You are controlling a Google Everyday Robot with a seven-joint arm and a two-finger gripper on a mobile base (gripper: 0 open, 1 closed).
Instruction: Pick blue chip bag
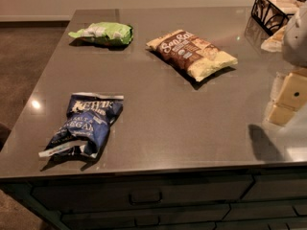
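Note:
The blue chip bag [85, 125] lies crumpled on the grey countertop [163, 114] near its front left corner, dark navy with white lettering and white sealed ends. My gripper [286, 101] is cream-coloured and hangs at the right edge of the view above the counter's right side. It is far to the right of the blue bag, apart from it, and holds nothing that I can see.
A light green bag [103, 33] lies at the back left. A larger brown-and-cream bag [191, 53] lies at the back centre. A black wire basket [274, 9] stands at the back right corner. Drawers [144, 195] run below the counter's front edge.

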